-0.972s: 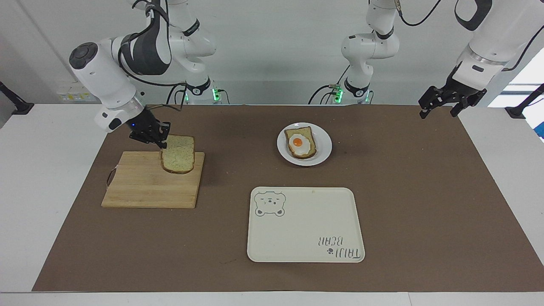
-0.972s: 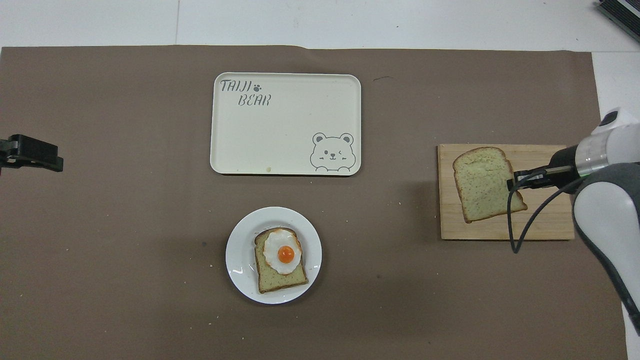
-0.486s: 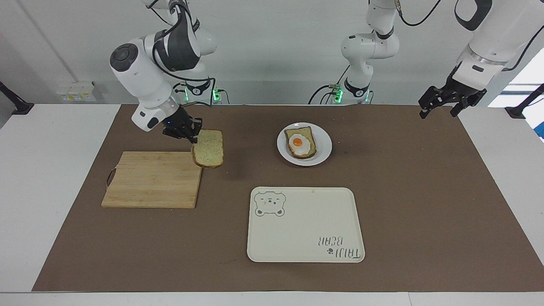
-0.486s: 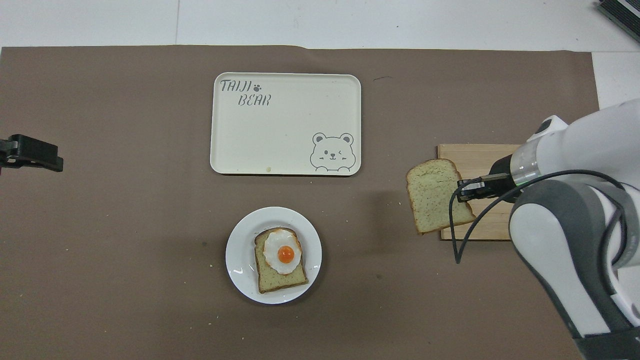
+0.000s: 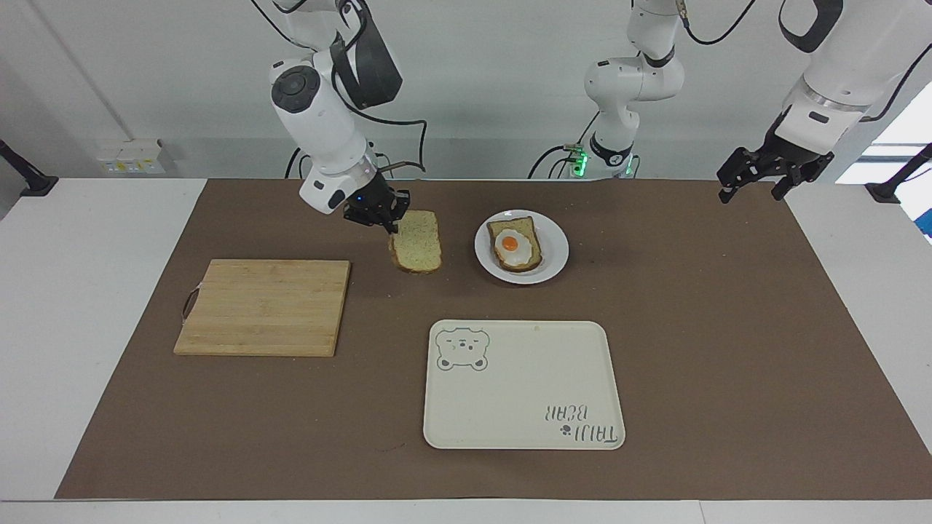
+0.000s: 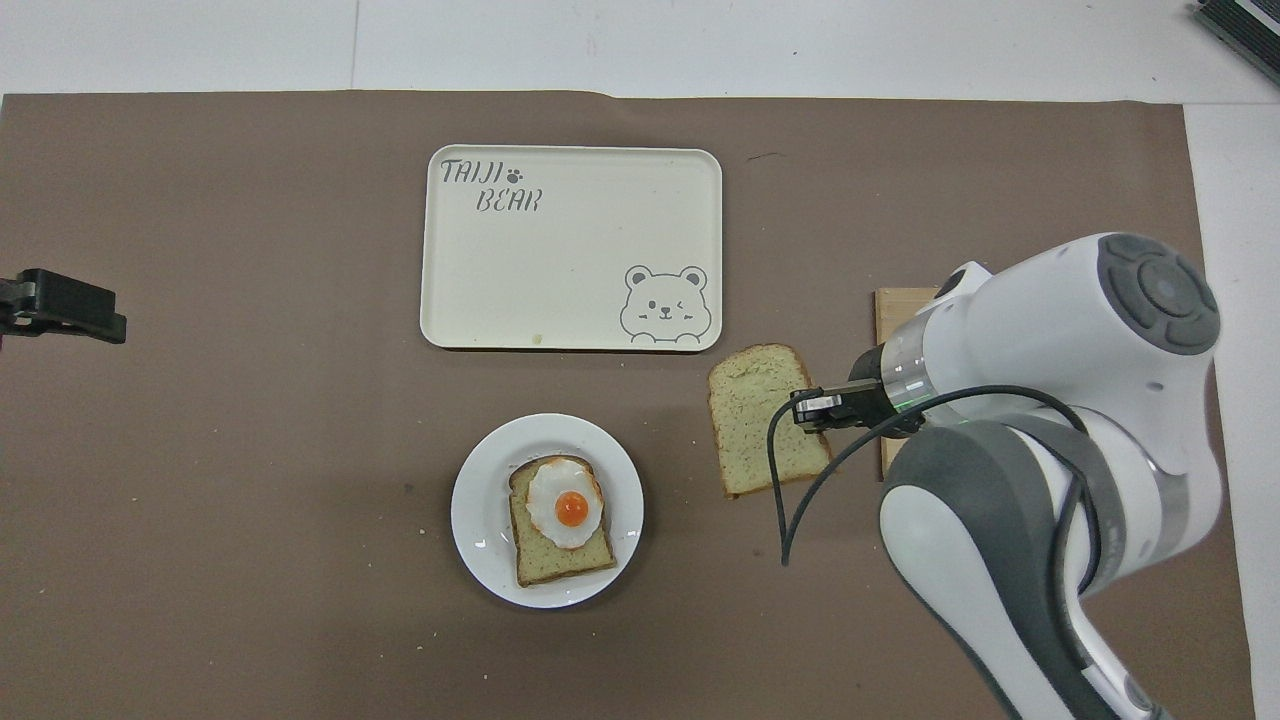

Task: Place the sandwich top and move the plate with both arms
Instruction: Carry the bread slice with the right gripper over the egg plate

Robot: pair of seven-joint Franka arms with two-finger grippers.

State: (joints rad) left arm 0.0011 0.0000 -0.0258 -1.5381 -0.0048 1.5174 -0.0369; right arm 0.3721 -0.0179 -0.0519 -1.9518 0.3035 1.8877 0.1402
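My right gripper (image 5: pixel 392 220) is shut on one edge of the sandwich top (image 5: pixel 418 244), a pale speckled slice with a brown crust. It holds the slice tilted in the air over the brown mat, between the cutting board (image 5: pixel 262 307) and the plate (image 5: pixel 558 252). The overhead view shows the gripper (image 6: pixel 806 410) and the slice (image 6: pixel 758 420) too. The small white plate (image 6: pixel 478 515) holds a bread slice with a fried egg (image 6: pixel 566 508). My left gripper (image 5: pixel 753 191) is open and waits above the mat's edge at the left arm's end; it also shows in the overhead view (image 6: pixel 62 305).
A cream tray with a bear drawing (image 5: pixel 524 389) lies farther from the robots than the plate. The bare wooden cutting board sits toward the right arm's end, mostly hidden under the right arm in the overhead view (image 6: pixel 896 305).
My right gripper has carried the sandwich top off the cutting board and across the mat toward the plate. The left arm has not moved.
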